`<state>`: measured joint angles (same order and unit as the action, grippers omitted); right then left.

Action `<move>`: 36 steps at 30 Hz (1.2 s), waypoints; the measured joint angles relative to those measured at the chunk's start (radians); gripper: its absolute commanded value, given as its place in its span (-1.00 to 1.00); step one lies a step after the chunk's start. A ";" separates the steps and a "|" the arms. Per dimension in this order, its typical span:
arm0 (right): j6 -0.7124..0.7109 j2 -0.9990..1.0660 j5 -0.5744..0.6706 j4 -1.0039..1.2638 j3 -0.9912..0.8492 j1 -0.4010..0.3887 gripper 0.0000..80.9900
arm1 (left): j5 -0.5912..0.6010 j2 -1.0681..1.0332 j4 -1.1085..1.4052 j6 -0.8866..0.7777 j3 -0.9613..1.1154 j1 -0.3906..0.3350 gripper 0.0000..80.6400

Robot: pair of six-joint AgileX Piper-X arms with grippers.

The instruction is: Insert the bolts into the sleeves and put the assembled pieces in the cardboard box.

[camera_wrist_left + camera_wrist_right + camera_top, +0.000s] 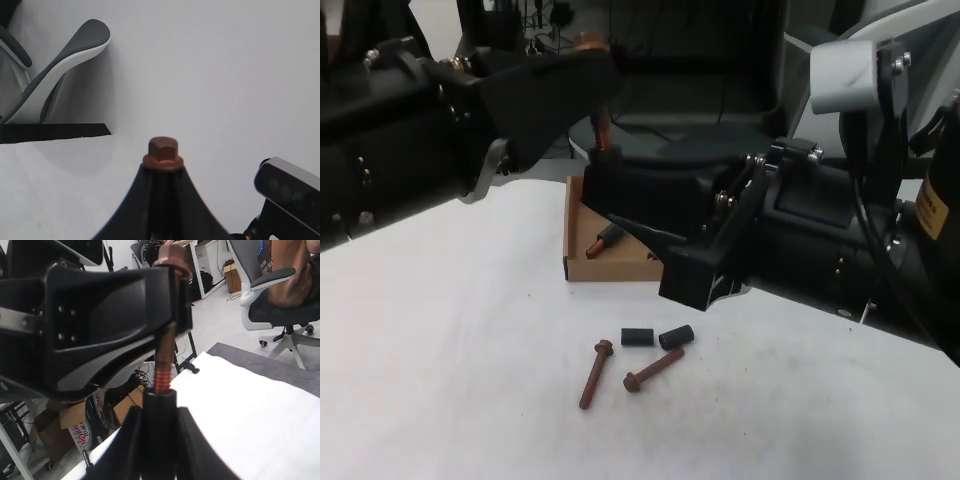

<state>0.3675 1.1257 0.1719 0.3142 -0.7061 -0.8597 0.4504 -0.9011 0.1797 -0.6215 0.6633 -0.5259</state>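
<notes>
Left pincer clamps a bolt head-up. Right pincer grips a sleeve upright beneath, evidently so the threads enter its bore, above the cardboard box, upper middle of the high view.

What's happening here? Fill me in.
The left jaws grip a bolt, its threaded end meeting the top of the sleeve held in the right jaws, raised near the cardboard box. At least two assembled pieces lie in the box. Two bolts and two sleeves lie loose on the bench.
</notes>
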 measured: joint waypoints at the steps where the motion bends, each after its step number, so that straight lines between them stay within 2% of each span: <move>1: 0.000 0.000 -0.008 -0.001 -0.003 0.000 -0.99 | 0.000 0.000 0.000 0.000 0.000 0.000 -0.96; 5: 0.000 0.000 -0.040 -0.026 -0.026 0.000 -0.99 | -0.003 0.006 -0.017 0.019 -0.002 -0.004 -0.96; 13: -0.020 0.000 -0.032 -0.078 -0.038 -0.003 -0.99 | 0.004 0.037 -0.121 0.032 -0.003 -0.004 -0.96; 21: -0.029 0.000 -0.032 -0.084 -0.043 -0.003 -0.99 | 0.019 0.037 -0.116 0.039 -0.003 -0.004 -0.98; 22: -0.029 0.000 -0.029 -0.084 -0.043 -0.003 -0.99 | 0.019 0.040 -0.116 0.039 -0.003 -0.004 -0.93; 23: -0.029 0.000 -0.029 -0.084 -0.043 -0.005 -0.99 | 0.019 0.040 -0.116 0.039 -0.003 -0.004 -0.80; 24: -0.029 0.000 -0.029 -0.084 -0.043 -0.005 -0.99 | 0.019 0.044 -0.116 0.039 -0.003 -0.004 -0.55; 25: -0.029 0.000 -0.026 -0.084 -0.043 -0.005 -0.99 | 0.019 0.047 -0.119 0.044 -0.003 -0.004 -0.22; 27: -0.029 0.000 -0.025 -0.084 -0.045 -0.005 -0.99 | 0.031 0.056 -0.119 0.047 -0.003 -0.004 0.60; 28: -0.029 0.000 -0.027 -0.084 -0.045 -0.005 -0.99 | 0.042 0.061 -0.119 0.049 -0.003 -0.006 0.74; 36: -0.029 0.000 -0.060 -0.057 -0.056 0.001 -0.99 | 0.078 0.075 -0.150 -0.028 -0.003 -0.012 0.74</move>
<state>0.3388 1.1257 0.1116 0.2570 -0.7626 -0.8592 0.5281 -0.8263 0.0301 -0.6498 0.6607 -0.5379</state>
